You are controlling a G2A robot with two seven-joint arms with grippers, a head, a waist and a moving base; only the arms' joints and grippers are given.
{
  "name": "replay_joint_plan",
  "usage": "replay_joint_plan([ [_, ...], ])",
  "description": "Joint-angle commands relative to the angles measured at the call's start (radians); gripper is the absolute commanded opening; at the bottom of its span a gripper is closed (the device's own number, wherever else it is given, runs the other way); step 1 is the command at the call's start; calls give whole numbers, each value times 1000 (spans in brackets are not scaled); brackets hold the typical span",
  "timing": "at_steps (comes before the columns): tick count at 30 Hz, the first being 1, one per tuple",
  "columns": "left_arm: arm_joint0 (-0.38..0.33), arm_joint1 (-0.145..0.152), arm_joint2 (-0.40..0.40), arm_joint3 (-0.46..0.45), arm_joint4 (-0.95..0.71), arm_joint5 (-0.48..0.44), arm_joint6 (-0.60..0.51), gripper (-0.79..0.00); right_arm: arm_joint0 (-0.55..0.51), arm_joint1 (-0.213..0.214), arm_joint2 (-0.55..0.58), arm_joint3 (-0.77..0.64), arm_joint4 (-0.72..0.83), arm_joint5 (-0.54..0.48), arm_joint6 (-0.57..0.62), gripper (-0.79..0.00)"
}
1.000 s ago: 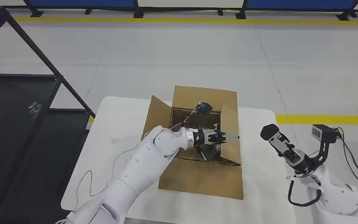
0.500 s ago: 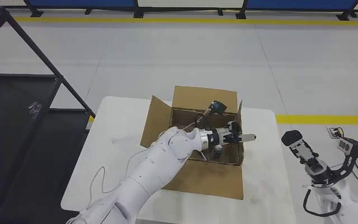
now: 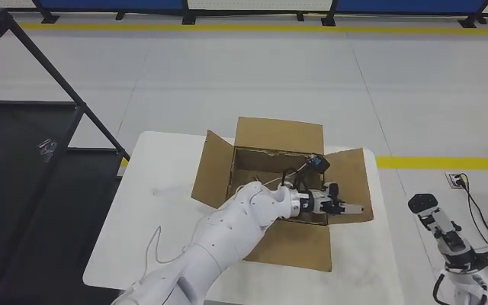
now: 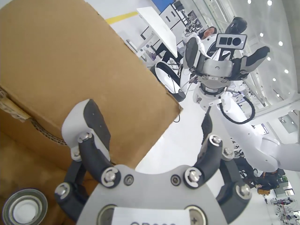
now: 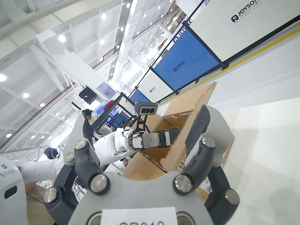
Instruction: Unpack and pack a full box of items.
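The cardboard box (image 3: 274, 244) stands open on the white table (image 3: 152, 198). Its right flap (image 3: 354, 179) is folded outward and lies nearly flat. My left arm stretches across the box, and my left gripper (image 3: 343, 207) is open at the inner base of that flap. In the left wrist view the left gripper (image 4: 150, 118) has one finger (image 4: 93, 122) against the brown flap (image 4: 70, 59). A round metal can top (image 4: 23, 208) lies inside the box. My right gripper (image 5: 144, 118) is open and empty, off the table's right side (image 3: 427, 210).
A black frame with dark fabric (image 3: 38, 175) stands left of the table. The left flap (image 3: 210, 164) and back flap (image 3: 278, 130) stick up and out. Bare table lies left of the box and in a narrow strip to its right.
My left gripper swept right across the box and pushed the right flap from upright to folded outward. The right arm drew back to the right, away from the table.
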Motion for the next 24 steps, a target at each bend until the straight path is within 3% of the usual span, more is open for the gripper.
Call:
replay_joint_plan([
  [1,-2,-15,8,23,6,6,2,0,-1,2,1,9,9,-5,1,0],
  [16,-38,-107,34,150,73,61,65,0,13,17,-17,31,15,-3,8,0],
  [24,-52,-138,29,209,91,108,71,0,21,23,-30,32,3,7,4,0],
])
